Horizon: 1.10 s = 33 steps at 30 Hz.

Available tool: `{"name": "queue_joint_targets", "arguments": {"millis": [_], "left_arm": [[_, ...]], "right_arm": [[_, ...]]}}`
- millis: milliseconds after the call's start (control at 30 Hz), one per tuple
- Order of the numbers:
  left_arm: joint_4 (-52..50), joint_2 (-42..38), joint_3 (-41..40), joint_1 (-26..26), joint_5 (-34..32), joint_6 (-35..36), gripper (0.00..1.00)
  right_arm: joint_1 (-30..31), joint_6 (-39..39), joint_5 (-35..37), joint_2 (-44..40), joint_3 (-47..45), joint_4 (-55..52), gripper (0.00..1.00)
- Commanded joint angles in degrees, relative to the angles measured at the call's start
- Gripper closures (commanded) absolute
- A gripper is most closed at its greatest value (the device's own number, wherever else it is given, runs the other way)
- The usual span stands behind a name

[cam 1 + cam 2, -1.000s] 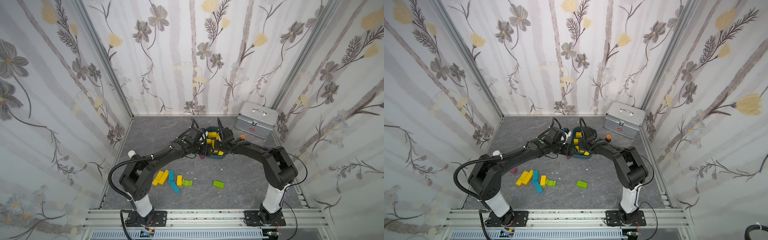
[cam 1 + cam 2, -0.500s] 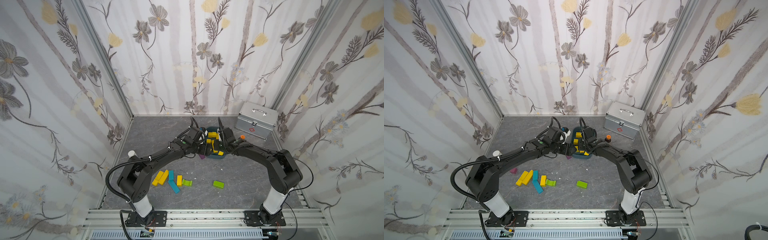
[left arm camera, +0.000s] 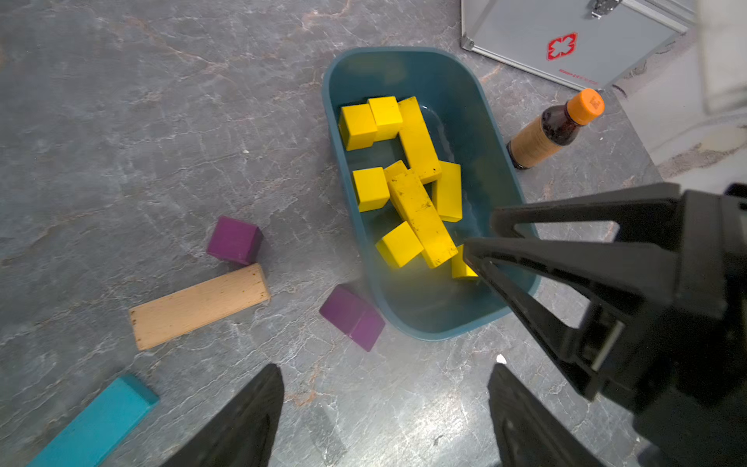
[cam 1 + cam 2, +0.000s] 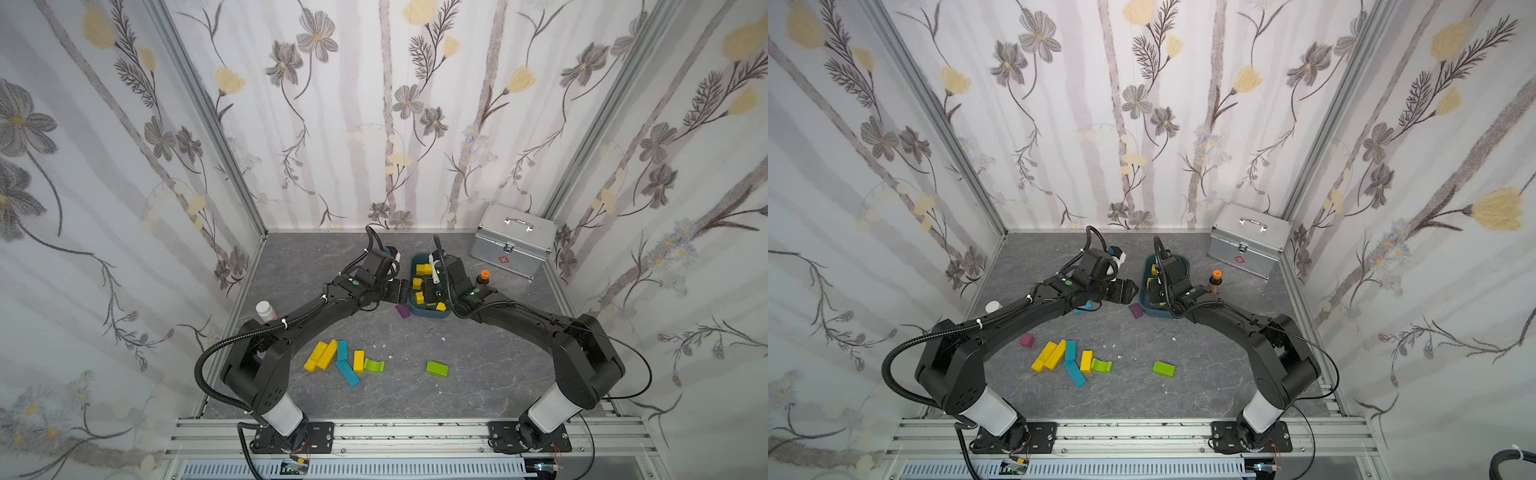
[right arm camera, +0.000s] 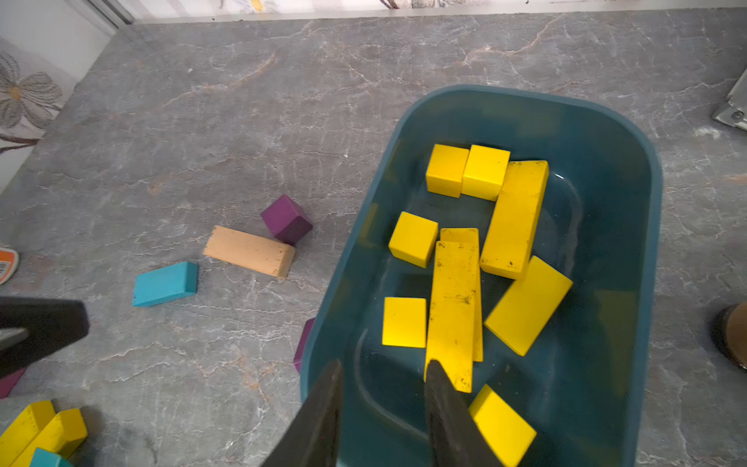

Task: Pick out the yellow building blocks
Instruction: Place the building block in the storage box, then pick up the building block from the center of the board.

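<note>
the left end effector (image 3: pixel 384 368) hangs over the bare grey surface (image 3: pixel 121 121), just beside the near end of the teal bin (image 3: pixel 388 50). its two fingers are spread wide with nothing between them. the right end effector (image 5: pixel 386 364) is over the near end of the same bin, its fingers a narrow gap apart and empty. only the bin floor shows through that gap. one of its fingertips (image 5: pixel 438 378) overlaps the end of a scuffed yellow bar (image 5: pixel 452 307) in the right wrist view; whether it touches, i cannot tell.

most of the yellow building blocks (image 5: pixel 513 218) lie inside the bin, just ahead of and below the right end effector. they are cubes and bars in a loose pile, and the scuffed bar rests on top of another bar. three more yellow blocks (image 4: pixel 328 353) lie on the surface well behind both end effectors, toward the arm bases. they sit among teal blocks (image 4: pixel 347 372) and a lime-green block (image 4: pixel 374 365).

just ahead of the left end effector's tips a purple cube (image 3: pixel 351 317) sits against the bin's outer wall. further ahead a tan bar (image 3: pixel 200 305) lies flat with a second purple cube (image 3: pixel 234 240) just beside its end. an orange-capped bottle (image 3: pixel 553 129) stands across the bin from the left end effector, with a metal case (image 3: pixel 566 40) beyond it.
</note>
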Motion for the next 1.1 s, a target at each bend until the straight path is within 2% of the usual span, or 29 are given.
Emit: {"name": "queue_joint_targets", "arguments": {"millis": [0,300,467,533,800,933,1067], "left_arm": [[-1.3,-1.1,-0.8,0.7,-3.5,-2.1,0.19],[-8.3,-6.9,-7.9,1.9,-6.8,-6.1,0.25],[-13.9,-13.4,-13.3,1.8,-6.9,-8.3,0.27],[-16.8,-15.5,-15.1,1.8,-6.5,-9.4,0.28],[-25.1,-21.8,-18.1,1.7,-6.8,-11.1,0.29],[-28.1,-23.1,-18.2,1.7,-7.2,-11.1,0.29],[-30.8,-23.5,-18.5,1.8,-5.9,-11.9,0.29]], "right_arm": [[1.5,-1.8,0.2,-1.6,-0.8,4.2,0.64],[6.5,-5.3,1.2,-4.2,-3.2,7.9,0.65],[6.9,-5.8,-3.2,-4.6,-5.6,12.2,0.66],[9.0,-6.5,-4.3,-4.5,-6.1,13.3,0.66],[11.6,-9.3,-8.6,-2.1,-5.4,15.0,0.66],[12.6,-11.1,-13.0,-1.6,-5.2,15.6,0.65],[13.9,-12.1,-13.7,-1.8,-6.1,15.6,0.64]]}}
